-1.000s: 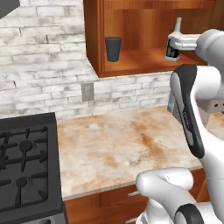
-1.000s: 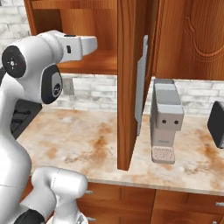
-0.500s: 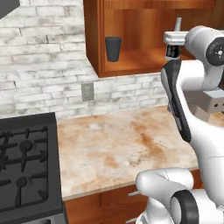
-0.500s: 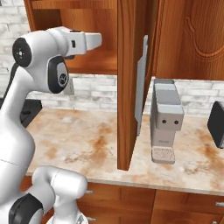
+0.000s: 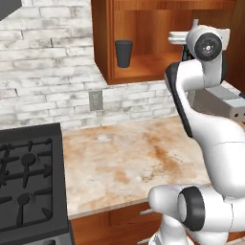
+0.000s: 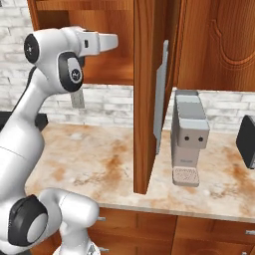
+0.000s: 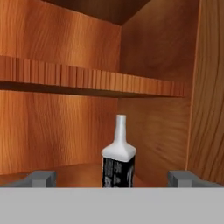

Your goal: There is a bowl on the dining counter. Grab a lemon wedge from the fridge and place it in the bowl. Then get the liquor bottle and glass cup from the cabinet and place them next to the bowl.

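The liquor bottle (image 7: 118,158), with a white neck and a black label, stands upright deep in the right corner of the open cabinet. My gripper (image 7: 111,178) faces it head-on, open wide, with one fingertip (image 7: 41,178) on each side and nothing between them; the bottle is still some way ahead. In the left base view its neck (image 5: 195,22) pokes up behind my wrist. The dark glass cup (image 5: 123,52) stands on the same cabinet floor near the left wall. From the right base view my hand (image 6: 99,42) reaches level into the cabinet.
An open cabinet door (image 6: 149,99) hangs edge-on just right of my hand. A shelf (image 7: 87,81) runs above the bottle. Below are the marble counter (image 5: 119,162), a stove (image 5: 28,182) at left and a grey coffee machine (image 6: 189,139) at right.
The arm has straightened upward, and the hand has risen a little and pushed further into the cabinet toward the bottle. The jaws have stayed open.
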You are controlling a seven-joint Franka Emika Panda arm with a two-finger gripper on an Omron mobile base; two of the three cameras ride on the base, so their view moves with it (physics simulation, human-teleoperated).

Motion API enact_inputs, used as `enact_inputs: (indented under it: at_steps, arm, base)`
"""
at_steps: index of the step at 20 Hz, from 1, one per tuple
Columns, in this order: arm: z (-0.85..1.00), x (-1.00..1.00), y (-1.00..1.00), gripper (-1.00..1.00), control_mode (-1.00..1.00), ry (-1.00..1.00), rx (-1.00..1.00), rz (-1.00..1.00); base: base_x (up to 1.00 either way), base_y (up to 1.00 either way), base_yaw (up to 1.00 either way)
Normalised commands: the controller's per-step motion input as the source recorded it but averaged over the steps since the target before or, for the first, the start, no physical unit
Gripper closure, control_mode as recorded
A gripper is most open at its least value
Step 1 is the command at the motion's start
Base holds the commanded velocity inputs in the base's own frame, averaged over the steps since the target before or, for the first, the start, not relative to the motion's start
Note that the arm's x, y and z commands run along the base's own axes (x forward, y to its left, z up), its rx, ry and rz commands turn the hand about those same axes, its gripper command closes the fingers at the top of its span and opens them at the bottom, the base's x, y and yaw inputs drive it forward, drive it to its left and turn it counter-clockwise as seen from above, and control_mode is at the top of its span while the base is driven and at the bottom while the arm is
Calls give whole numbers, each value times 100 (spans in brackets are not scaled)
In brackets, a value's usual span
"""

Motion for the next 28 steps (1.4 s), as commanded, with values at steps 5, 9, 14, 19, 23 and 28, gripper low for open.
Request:
enact_inputs:
  at_steps: [5,9,14,19,23,28]
  arm:
    - [0,52,0,-100,-100,7,0,-4]
    - [0,40,-7,-100,-100,1,1,0]
    - [0,14,-27,-100,-100,0,7,0]
    - [1,20,-20,-100,-100,0,6,-1]
    - [13,54,-3,-100,-100,7,1,-6]
    - [4,44,-6,-100,-100,8,0,-2]
  base:
    - [0,0,0]
    - [0,0,0]
    - [0,0,0]
    - [0,0,0]
    - [0,0,0]
    - [0,0,0]
